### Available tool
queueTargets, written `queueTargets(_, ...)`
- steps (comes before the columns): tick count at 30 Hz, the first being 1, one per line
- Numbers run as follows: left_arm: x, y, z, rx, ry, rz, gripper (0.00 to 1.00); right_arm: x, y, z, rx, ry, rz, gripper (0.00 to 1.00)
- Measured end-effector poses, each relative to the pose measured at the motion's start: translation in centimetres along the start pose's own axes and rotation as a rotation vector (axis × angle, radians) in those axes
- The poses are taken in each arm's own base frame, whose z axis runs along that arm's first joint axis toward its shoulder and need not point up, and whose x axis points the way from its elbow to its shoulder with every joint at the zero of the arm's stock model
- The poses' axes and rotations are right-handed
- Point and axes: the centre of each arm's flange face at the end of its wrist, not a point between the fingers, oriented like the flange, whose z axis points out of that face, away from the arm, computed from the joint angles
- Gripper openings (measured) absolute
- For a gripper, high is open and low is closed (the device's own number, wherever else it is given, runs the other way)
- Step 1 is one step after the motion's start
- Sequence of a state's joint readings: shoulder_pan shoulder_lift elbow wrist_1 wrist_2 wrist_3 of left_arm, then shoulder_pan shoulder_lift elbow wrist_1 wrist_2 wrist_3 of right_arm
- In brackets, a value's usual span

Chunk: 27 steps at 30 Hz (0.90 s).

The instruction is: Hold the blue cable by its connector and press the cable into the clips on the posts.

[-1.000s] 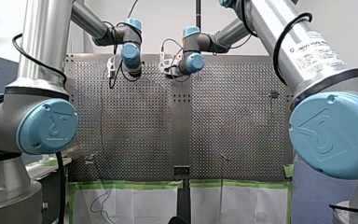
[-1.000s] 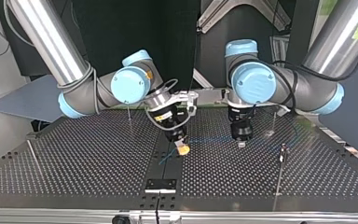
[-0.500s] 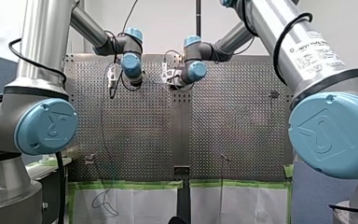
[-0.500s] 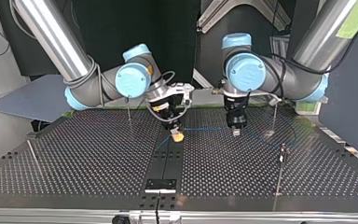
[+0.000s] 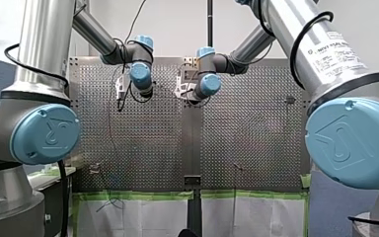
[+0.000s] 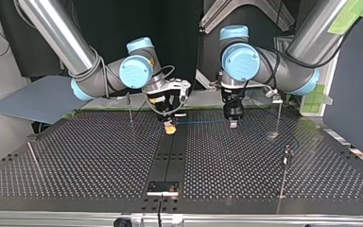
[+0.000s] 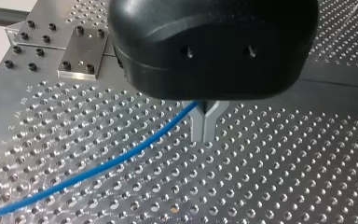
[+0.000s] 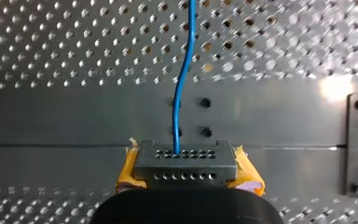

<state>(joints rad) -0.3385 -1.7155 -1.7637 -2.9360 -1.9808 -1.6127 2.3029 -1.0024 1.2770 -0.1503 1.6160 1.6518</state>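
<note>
Grip on the connector by my right gripper: clenched, yellow pads pressed to either side of the grey, hole-dotted block. Held high over the dark centre strip of the perforated table (top view, arm coming in from that view's left).

Blue cable out of the connector's upper row of holes, straight ahead of the gripper and away over the table. In the top view, strung as a thin, nearly level line from the yellow pads across to my left gripper, near by at that view's right and at about the same height.

Left gripper black, metal fingers shut tip to tip, cable caught in the fork between them close to the palm. From that fork, slanting off to one side across the rows of holes (touching the surface or just above it: cannot tell). Past my left gripper in the top view, too faint to follow.

Thin post upright at the top view's right, nearer the camera, well apart from both grippers. Second post close beside my right arm's wrist. Bolted plates on the table beside the left gripper.
</note>
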Motion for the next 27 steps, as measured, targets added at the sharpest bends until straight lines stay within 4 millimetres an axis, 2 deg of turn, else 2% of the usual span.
queueTargets(7,0.8,-0.9,-1.0,0.002,0.003,0.002,0.0,-2.4,0.4,-0.4,-0.017,0.001,-0.02,0.0)
queueTargets(11,2.1,-1.5,-1.9,0.015,0.007,0.005,0.0,-3.6,0.9,-0.6,-0.022,0.001,-0.015,0.0)
queueTargets(21,8.3,-3.8,-3.5,0.046,0.055,0.032,0.0,-6.9,1.6,-1.6,-0.034,0.002,-0.034,0.0)
queueTargets(27,11.1,-5.4,-4.0,0.057,0.064,0.046,0.0,-8.8,2.7,-2.1,-0.051,0.002,-0.031,0.0)
